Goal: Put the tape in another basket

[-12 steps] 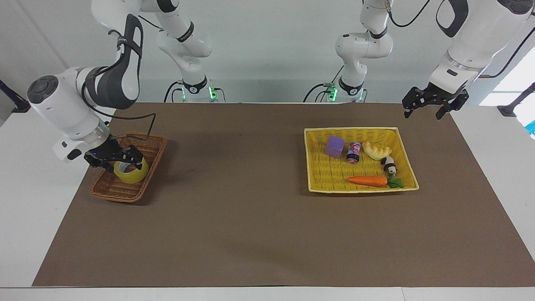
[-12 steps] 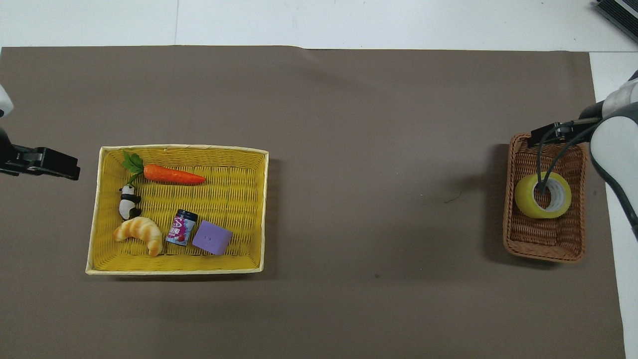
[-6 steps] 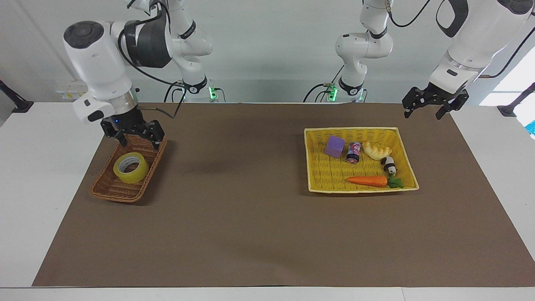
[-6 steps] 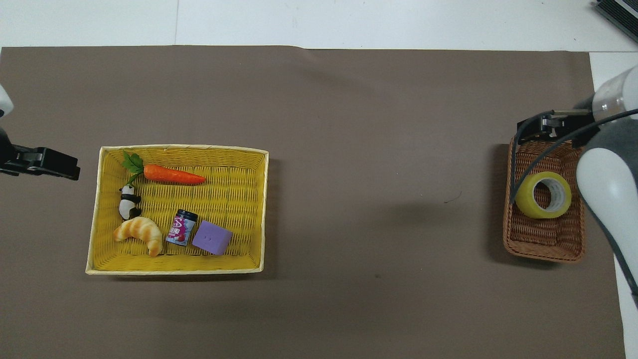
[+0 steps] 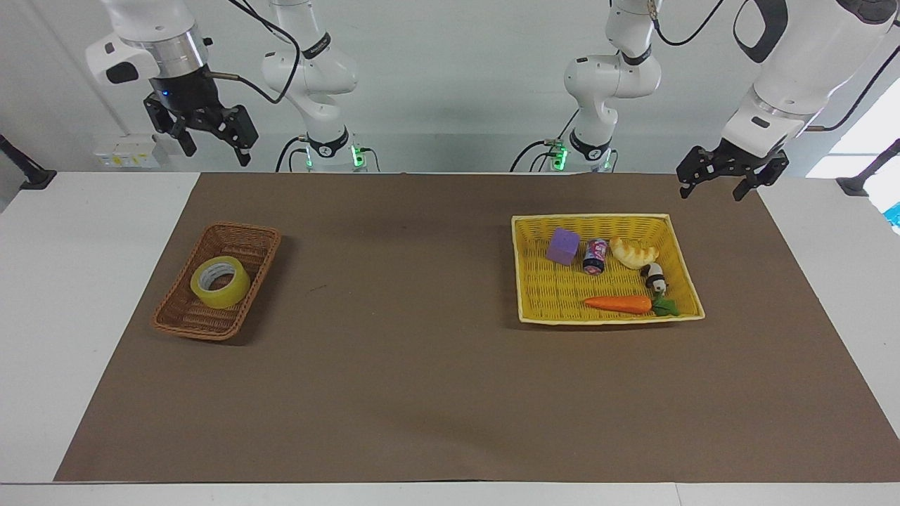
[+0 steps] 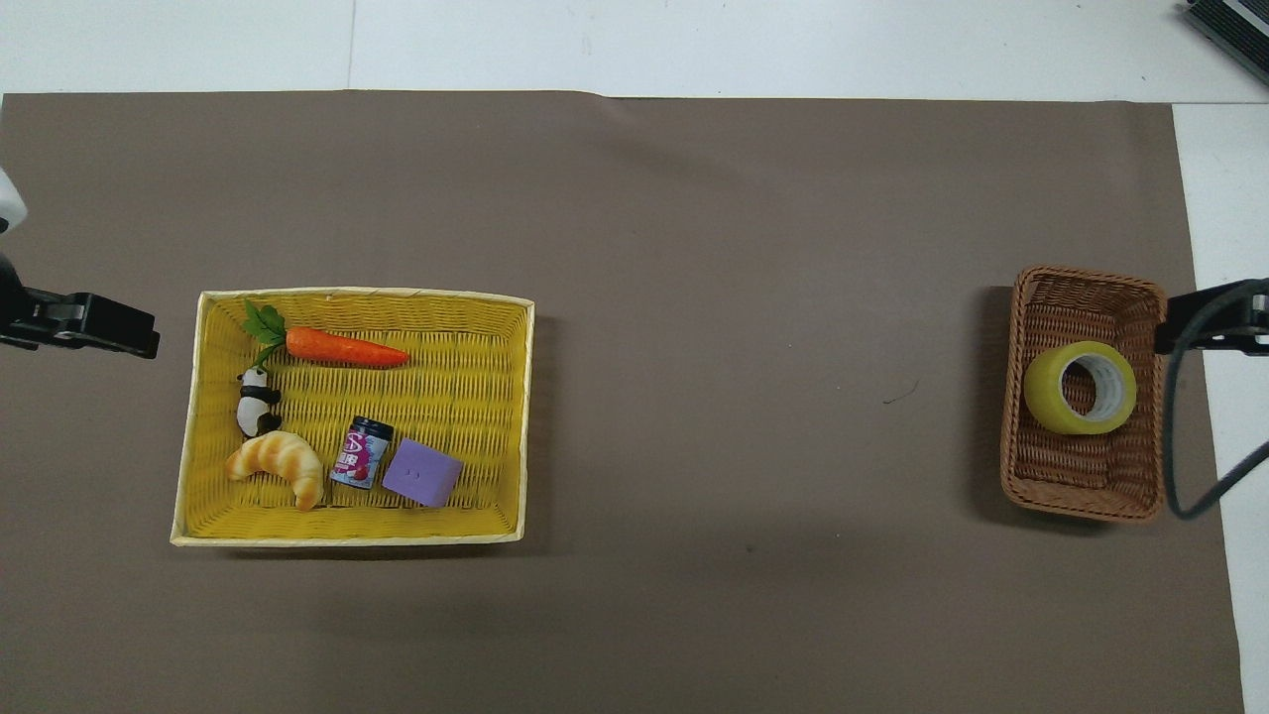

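Note:
The tape [image 5: 220, 282] is a yellow roll lying flat in the narrow brown wicker basket [image 5: 241, 229] toward the right arm's end of the table. It also shows in the overhead view [image 6: 1081, 388], inside the brown basket [image 6: 1087, 279]. My right gripper [image 5: 214, 150] is open and empty, raised high and clear of the basket; the overhead view shows the right gripper [image 6: 1211, 327] just past the basket's rim. My left gripper [image 5: 711, 190] is open and empty, waiting by the yellow basket's corner; the left gripper [image 6: 99, 332] shows at the overhead view's edge.
A larger yellow basket [image 5: 590, 218] toward the left arm's end holds a carrot [image 5: 619, 303], croissant [image 5: 634, 253], small can [image 5: 595, 255], purple block [image 5: 563, 246] and panda figure [image 5: 657, 279]. The brown mat [image 5: 422, 351] covers the table.
My right gripper, already open at the tape in the brown basket, rose high and back toward the robots. The tape stays in the basket. The left arm has not moved.

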Robot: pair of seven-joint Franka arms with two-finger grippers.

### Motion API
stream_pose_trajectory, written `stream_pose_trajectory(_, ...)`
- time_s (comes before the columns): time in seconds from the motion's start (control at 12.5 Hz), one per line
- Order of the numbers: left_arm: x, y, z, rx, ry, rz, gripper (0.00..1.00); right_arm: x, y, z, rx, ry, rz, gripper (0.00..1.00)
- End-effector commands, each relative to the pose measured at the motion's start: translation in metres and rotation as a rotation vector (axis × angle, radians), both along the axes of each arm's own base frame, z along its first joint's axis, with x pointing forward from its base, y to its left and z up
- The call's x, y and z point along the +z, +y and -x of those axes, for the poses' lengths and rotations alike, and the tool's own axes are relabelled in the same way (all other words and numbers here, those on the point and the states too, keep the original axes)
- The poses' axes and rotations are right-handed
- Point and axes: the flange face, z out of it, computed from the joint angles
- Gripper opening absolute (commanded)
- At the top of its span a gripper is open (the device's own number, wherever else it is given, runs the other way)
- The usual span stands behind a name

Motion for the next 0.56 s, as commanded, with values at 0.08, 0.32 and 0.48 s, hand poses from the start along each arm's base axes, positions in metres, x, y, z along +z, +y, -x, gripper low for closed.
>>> stream_pose_trajectory(0.08,0.0028,0.0026,-0.0002,-0.011,0.009,-0.01,1.0,-0.0088,0.0147,0.0282,-0.056,0.027,-0.018,1.0)
stream_pose_trajectory(0.32,0.0028,0.0026,-0.0002,-0.011,0.009,-0.01,1.0,-0.0045,0.0121,0.0335,-0.016,0.053,-0.021,1.0)
stream_pose_trajectory(0.48,0.0028,0.0026,-0.0002,-0.011,0.009,-0.01,1.0,-0.0042,0.0116,0.0289,0.062,0.042,-0.026,1.0)
